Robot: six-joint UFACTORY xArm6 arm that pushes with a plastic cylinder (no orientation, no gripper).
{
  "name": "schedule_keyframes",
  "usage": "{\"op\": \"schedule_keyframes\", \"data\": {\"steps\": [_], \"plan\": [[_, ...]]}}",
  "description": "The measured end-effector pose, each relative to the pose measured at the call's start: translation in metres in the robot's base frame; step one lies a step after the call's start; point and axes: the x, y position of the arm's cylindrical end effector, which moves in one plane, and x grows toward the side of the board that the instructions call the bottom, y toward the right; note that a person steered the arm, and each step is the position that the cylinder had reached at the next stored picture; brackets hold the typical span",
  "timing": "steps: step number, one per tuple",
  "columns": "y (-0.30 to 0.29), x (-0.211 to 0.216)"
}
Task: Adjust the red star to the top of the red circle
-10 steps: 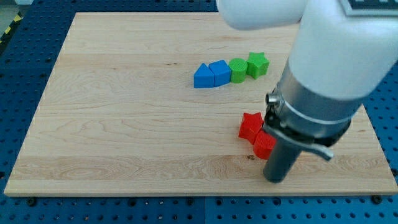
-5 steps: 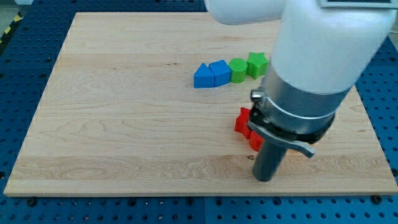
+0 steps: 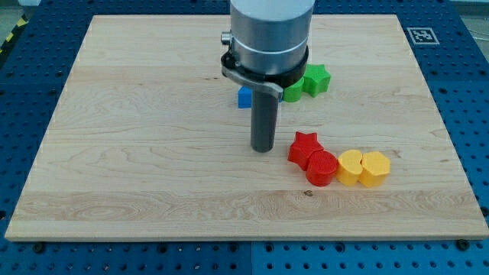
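Note:
The red star [image 3: 303,146] lies right of the board's middle, touching the red circle [image 3: 322,168], which sits to its lower right. My tip [image 3: 263,148] rests on the board just to the left of the red star, a small gap away from it. The arm's body hides part of the blocks above.
A yellow heart [image 3: 350,166] and a yellow hexagon-like block [image 3: 374,168] sit in a row right of the red circle. A green star [image 3: 316,79], a green block [image 3: 293,92] and a partly hidden blue block [image 3: 244,97] lie near the arm, above the tip.
The arm has swung from the view's lower right to the left and up. The tip now stands left of the red star. The yellow blocks have come into sight.

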Motion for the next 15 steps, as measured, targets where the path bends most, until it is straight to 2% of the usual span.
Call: {"op": "schedule_keyframes", "data": {"steps": [1, 3, 8, 9, 10, 12, 13, 15], "plan": [[0.021, 0.000], [0.014, 0.006], [0.059, 0.011], [0.048, 0.011], [-0.004, 0.011], [-0.024, 0.058], [-0.021, 0.064], [0.018, 0.111]]}}
